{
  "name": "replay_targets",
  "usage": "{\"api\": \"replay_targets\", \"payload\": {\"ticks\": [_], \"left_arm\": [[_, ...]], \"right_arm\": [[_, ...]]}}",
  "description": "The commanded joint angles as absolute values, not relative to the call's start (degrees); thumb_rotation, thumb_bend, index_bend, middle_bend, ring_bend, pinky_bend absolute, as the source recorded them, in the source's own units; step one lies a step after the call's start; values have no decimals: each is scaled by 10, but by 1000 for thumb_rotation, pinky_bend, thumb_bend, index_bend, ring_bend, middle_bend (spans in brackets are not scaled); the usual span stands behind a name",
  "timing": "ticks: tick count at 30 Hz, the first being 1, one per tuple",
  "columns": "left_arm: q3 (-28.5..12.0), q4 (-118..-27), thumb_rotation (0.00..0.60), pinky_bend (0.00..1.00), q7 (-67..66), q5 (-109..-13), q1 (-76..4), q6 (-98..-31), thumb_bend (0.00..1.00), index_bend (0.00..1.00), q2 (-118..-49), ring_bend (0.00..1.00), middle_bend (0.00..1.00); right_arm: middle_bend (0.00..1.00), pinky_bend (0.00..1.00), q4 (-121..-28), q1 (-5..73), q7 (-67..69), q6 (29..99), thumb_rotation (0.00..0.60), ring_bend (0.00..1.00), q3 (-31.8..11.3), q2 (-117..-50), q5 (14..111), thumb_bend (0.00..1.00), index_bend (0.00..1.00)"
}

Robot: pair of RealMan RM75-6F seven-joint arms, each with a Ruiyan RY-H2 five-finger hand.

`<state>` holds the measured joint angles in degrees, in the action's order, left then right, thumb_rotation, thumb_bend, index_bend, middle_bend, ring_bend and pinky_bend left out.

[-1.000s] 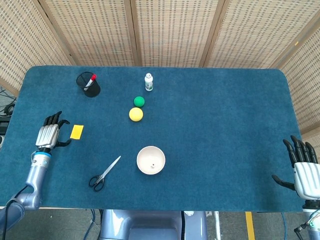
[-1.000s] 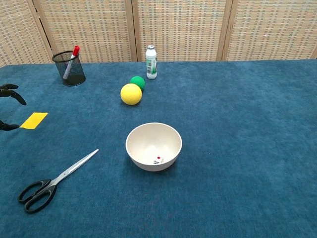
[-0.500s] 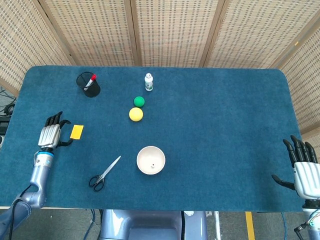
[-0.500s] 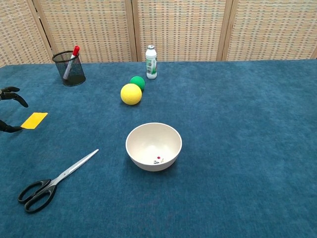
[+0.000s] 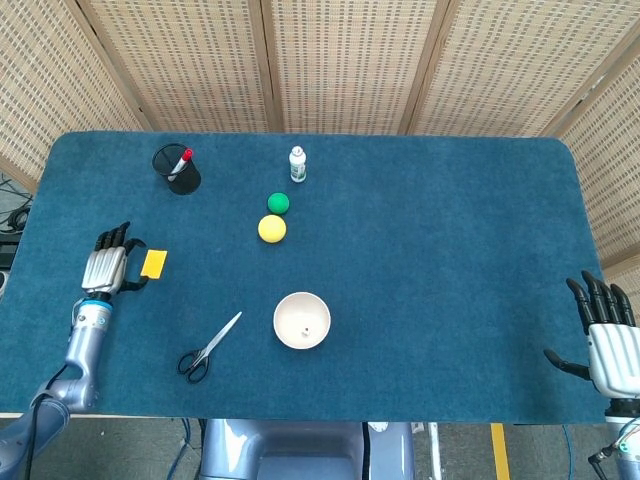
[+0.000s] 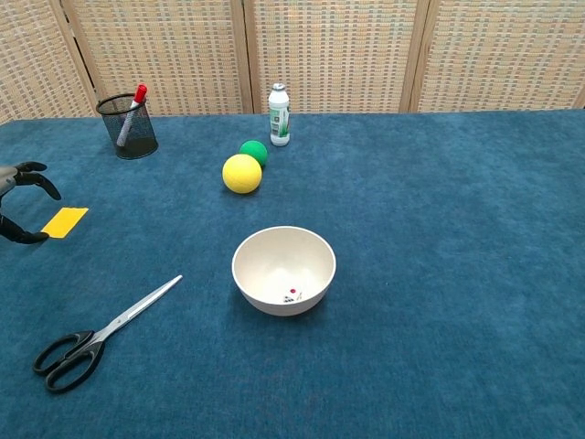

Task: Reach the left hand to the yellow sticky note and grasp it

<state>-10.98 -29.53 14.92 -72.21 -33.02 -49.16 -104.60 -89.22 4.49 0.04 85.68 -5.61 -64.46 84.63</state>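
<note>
Flanking yellow sticky note (image 5: 153, 263), left hand (image 5: 108, 270) fingers (image 6: 35, 182), unlabelled

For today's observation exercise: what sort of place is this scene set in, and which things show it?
Probably an indoor robot test bench, not a home: a table covered in blue felt, woven screen panels closing it off behind, and unrelated props laid out apart, such as scissors, a white bowl and a mesh pen cup.

Head cam sat high, looked steeply down, covered the whole counter (image 5: 450, 250) edge to edge. Chest cam sat low at near edge, faced the far screen, closer in. Both shared the bowl (image 5: 302, 320) (image 6: 283, 271) and centre.
</note>
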Motion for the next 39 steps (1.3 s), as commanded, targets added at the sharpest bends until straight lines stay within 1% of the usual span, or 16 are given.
{"api": "replay_targets", "payload": {"ticks": [1, 9, 13, 15, 17, 18, 21, 23, 24, 25, 27, 34, 39], "left_arm": [[-113, -289, 600, 0, 143, -722, -337, -490, 255, 297, -1051, 0, 0], [-134, -295, 600, 0, 137, -719, -360, -510, 276, 301, -1050, 0, 0], [-149, -332, 600, 0, 133, -720, -366, -550, 280, 301, -1026, 0, 0], [-150, -361, 600, 0, 124, -723, -363, -563, 279, 301, -1006, 0, 0], [-145, -386, 600, 0, 115, -726, -358, -565, 277, 301, -988, 0, 0], [-135, -410, 600, 0, 104, -731, -352, -556, 275, 301, -969, 0, 0], [-102, -478, 600, 0, 73, -738, -341, -507, 271, 301, -909, 0, 0], [-92, -508, 600, 0, 58, -731, -334, -485, 281, 327, -884, 0, 0], [-90, -513, 600, 0, 54, -725, -331, -479, 301, 360, -880, 0, 0], [-89, -513, 600, 0, 52, -720, -329, -474, 327, 402, -879, 0, 0], [-89, -510, 600, 0, 51, -711, -328, -464, 357, 435, -879, 0, 0], [-77, -481, 600, 0, 66, -720, -326, -461, 406, 493, -898, 0, 0], [-71, -456, 600, 0, 78, -727, -327, -457, 419, 522, -914, 0, 0]], "right_arm": [[0, 0, -892, 45, 1, 856, 600, 0, -56, -645, 845, 0, 0], [0, 0, -889, 47, 1, 852, 600, 0, -57, -647, 842, 0, 0], [0, 0, -888, 48, 0, 851, 600, 0, -56, -648, 842, 0, 0], [0, 0, -888, 48, 0, 851, 600, 0, -56, -648, 842, 0, 0], [0, 0, -888, 48, 1, 851, 600, 0, -56, -647, 842, 0, 0], [0, 0, -888, 47, 2, 852, 600, 0, -57, -647, 842, 0, 0], [0, 0, -889, 47, 4, 853, 600, 0, -57, -646, 842, 0, 0], [0, 0, -891, 46, 5, 854, 600, 0, -56, -644, 843, 0, 0], [0, 0, -891, 46, 6, 855, 600, 0, -56, -644, 843, 0, 0], [0, 0, -891, 45, 6, 855, 600, 0, -56, -644, 843, 0, 0], [0, 0, -891, 45, 6, 856, 600, 0, -56, -643, 844, 0, 0], [0, 0, -891, 47, 3, 852, 600, 0, -55, -645, 843, 0, 0], [0, 0, -890, 47, 2, 851, 600, 0, -56, -646, 841, 0, 0]]}}
